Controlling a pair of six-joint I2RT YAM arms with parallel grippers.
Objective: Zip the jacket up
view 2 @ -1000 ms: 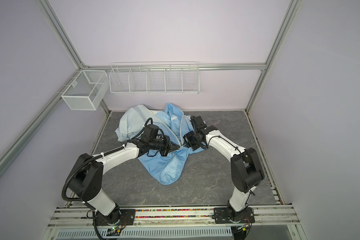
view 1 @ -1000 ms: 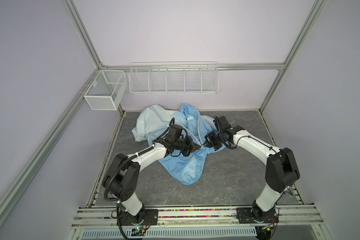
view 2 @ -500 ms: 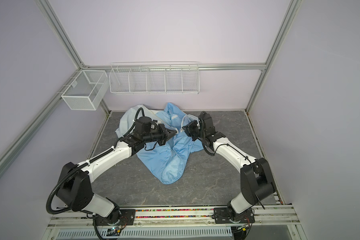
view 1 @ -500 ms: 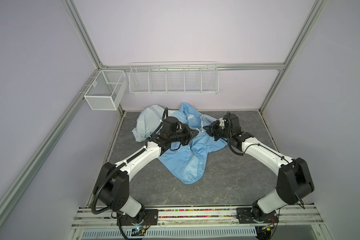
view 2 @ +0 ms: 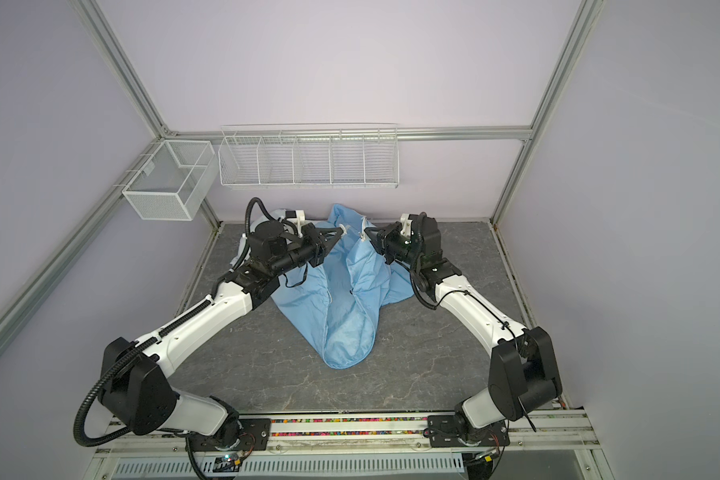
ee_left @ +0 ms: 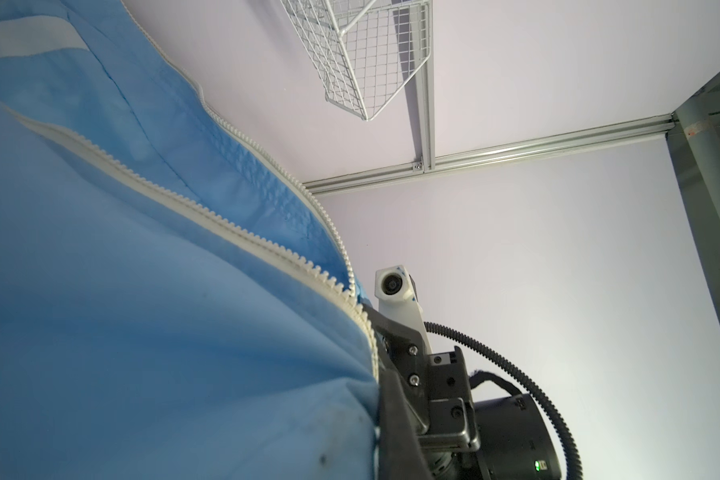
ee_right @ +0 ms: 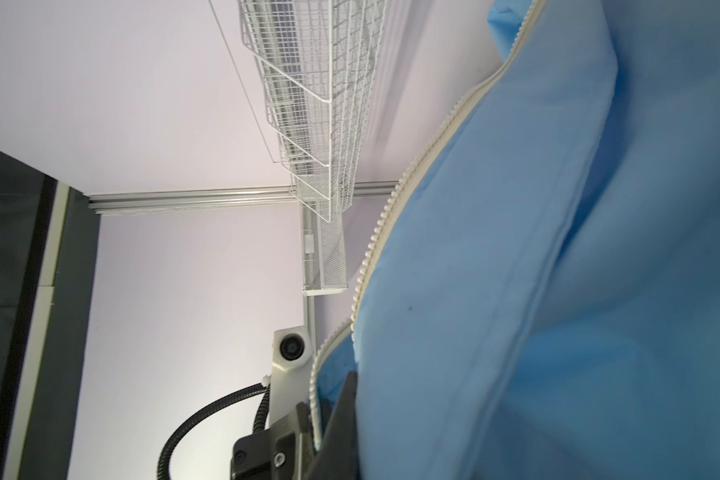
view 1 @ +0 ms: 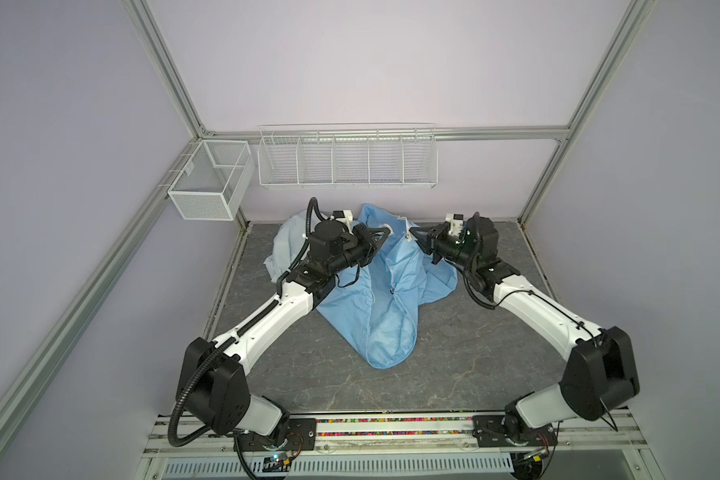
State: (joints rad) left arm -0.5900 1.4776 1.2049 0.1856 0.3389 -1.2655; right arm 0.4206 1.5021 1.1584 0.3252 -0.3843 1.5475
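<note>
Left gripper [view 1: 384, 231] and right gripper [view 1: 411, 233] each pinch one toothed white zipper [ee_left: 208, 212] edge of the jacket [view 1: 391, 332], a thin, smooth, light-blue garment. It drapes from them onto the rear of the veined grey tabletop [view 1: 474, 353]. White wire baskets [view 1: 347, 160] hang on lilac walls [view 1: 371, 62].

Dark grey tabletop [view 1: 474, 340] [view 2: 412, 365] with thin pale veins like marble, visible in both top views. Directly on it, only a crumpled light-blue jacket [view 1: 387, 332] [view 2: 346, 332]: rounded lower end flat near the middle, paler whitish part at the back left, upper edges raised off the surface.
</note>
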